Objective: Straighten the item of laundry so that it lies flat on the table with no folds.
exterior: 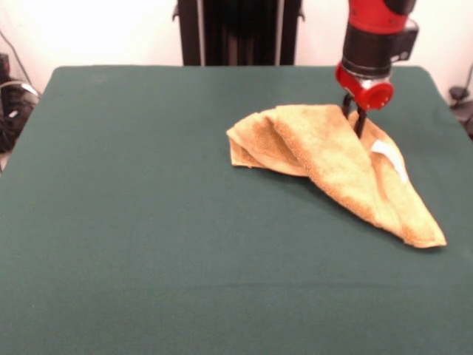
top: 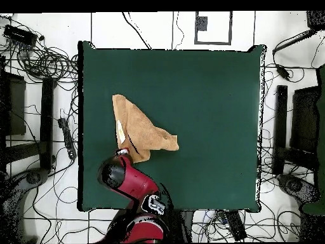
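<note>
The orange-tan towel point(exterior: 336, 159) lies bunched and folded on the right half of the green table point(exterior: 148, 222). One lobe spreads left and a long point runs toward the near right. Its white tag point(exterior: 389, 157) faces up. My gripper point(exterior: 355, 118) comes down at the towel's far edge, with dark fingers closed on a pinch of cloth, and the folds fan out from there. In the overhead view the towel point(top: 141, 130) sits at the table's point(top: 209, 114) left side. There the gripper point(top: 122, 153) is at the towel's lower edge, under the red arm.
The robot's black pedestal point(exterior: 238, 33) stands behind the table's far edge. Cables and stands point(top: 38, 95) surround the table on the floor. The towel lies close to the table's left edge point(top: 81, 127) in the overhead view.
</note>
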{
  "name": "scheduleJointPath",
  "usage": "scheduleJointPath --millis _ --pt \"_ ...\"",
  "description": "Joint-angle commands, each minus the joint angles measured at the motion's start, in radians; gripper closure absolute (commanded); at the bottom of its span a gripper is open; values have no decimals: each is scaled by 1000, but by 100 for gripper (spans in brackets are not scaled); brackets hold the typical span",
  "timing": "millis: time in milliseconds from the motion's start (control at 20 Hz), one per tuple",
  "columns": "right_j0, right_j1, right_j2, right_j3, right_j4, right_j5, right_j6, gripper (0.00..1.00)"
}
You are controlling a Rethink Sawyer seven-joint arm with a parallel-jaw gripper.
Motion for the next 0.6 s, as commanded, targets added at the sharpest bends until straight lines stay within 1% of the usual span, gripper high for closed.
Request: scheduleJointPath --millis 50,200,400,500,600 --pt "72 215 112 -106 101 -7 219 100" --pt "84 191 129 -80 107 -24 253 100" --pt "102 164 146 -59 131 -14 280 100" --pt "85 159 172 -46 128 -23 290 100" --pt "93 148 173 -35 140 -20 298 100"
